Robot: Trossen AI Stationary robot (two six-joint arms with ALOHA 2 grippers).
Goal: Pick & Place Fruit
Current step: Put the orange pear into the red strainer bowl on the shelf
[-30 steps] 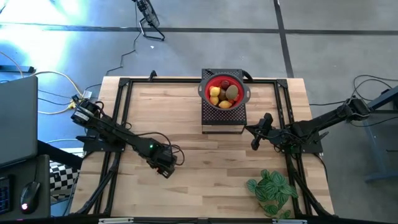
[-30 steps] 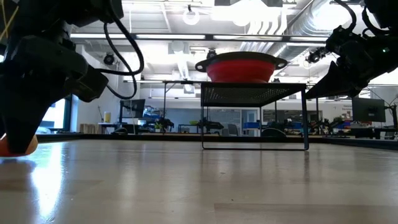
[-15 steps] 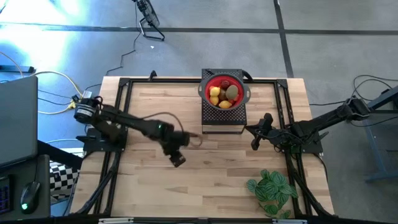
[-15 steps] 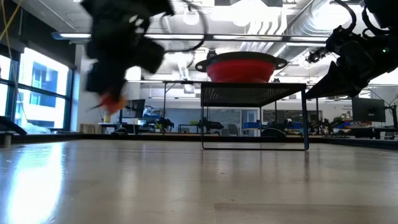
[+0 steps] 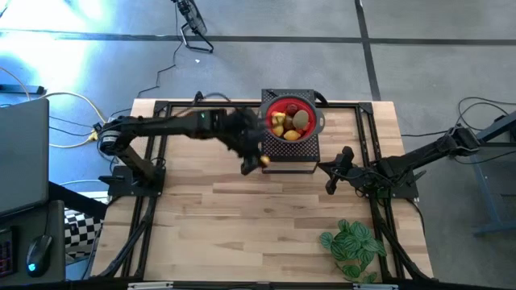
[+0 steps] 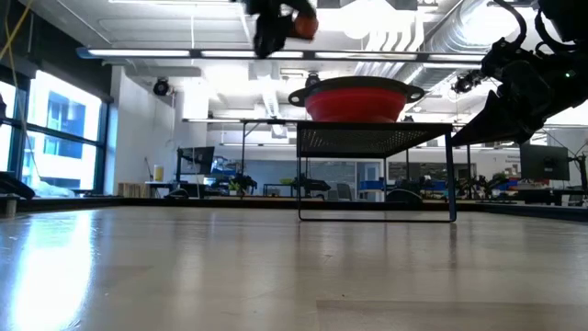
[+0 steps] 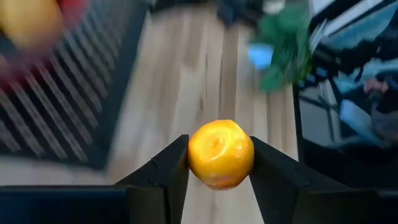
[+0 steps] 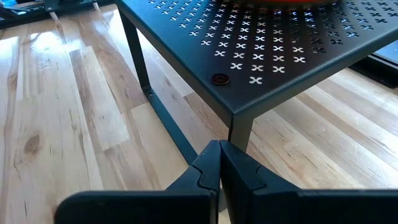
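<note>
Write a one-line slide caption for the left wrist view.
Left gripper holds an orange fruit between its fingers, above the wooden table beside the black perforated stand.

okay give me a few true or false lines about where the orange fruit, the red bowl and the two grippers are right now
1. The left gripper is shut on the orange fruit. True.
2. The red bowl sits directly on the wooden table. False: it sits on a black stand.
3. The right gripper is shut and holds nothing. True.
4. The red bowl is empty. False: several fruits lie in it.
5. The green plant stands inside the bowl. False: it is on the table.
</note>
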